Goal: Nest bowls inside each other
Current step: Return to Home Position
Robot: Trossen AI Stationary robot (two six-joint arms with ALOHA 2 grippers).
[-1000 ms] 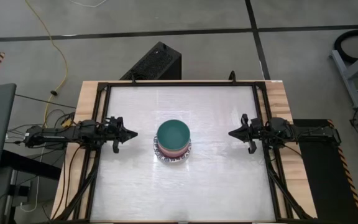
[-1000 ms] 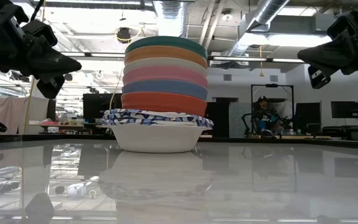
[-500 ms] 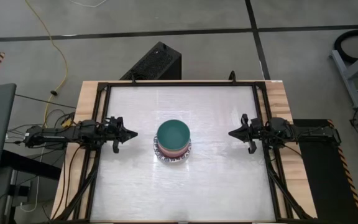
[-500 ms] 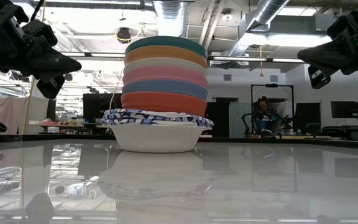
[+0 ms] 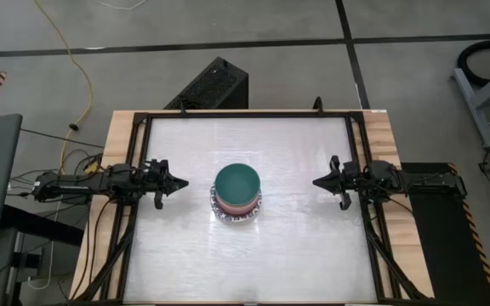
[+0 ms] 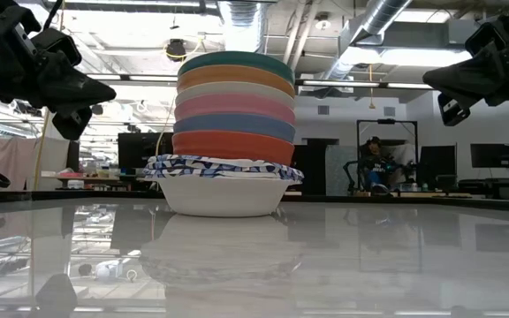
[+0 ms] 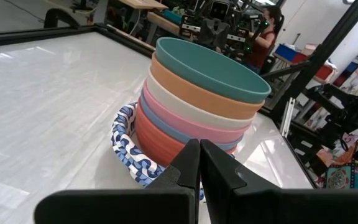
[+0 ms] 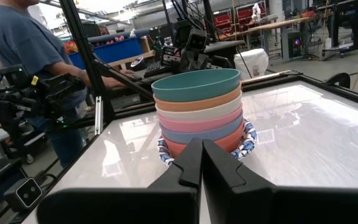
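Green tops the pile: we see the green bowl (image 5: 237, 182) crowning one nested stack near the middle of the table (image 5: 296, 246). In the low view it sits in the orange bowl (image 6: 236, 78), then the cream bowl (image 6: 236, 94), the pink bowl (image 6: 236, 109), the blue bowl (image 6: 234, 127) and the red bowl (image 6: 232, 146), all resting in the white bowls (image 6: 224, 193) with blue-patterned rims (how many of those lie there we cannot count). The left gripper (image 5: 182, 182) hangs beside the stack, clear of it and above the tabletop, its fingers (image 7: 188, 168) pressed together on nothing. The right gripper (image 5: 316, 182) mirrors it on the other side, farther from the bowls, its fingers (image 8: 191, 165) likewise closed and empty. We judge the nesting done, with the arms already drawn back. The risk is small but real: the stack is tall and the coloured bowls ride high in one another, so a sideways swing of the nearer left arm that clips a rim could tip the upper bowls or slide the pile across the glossy top.
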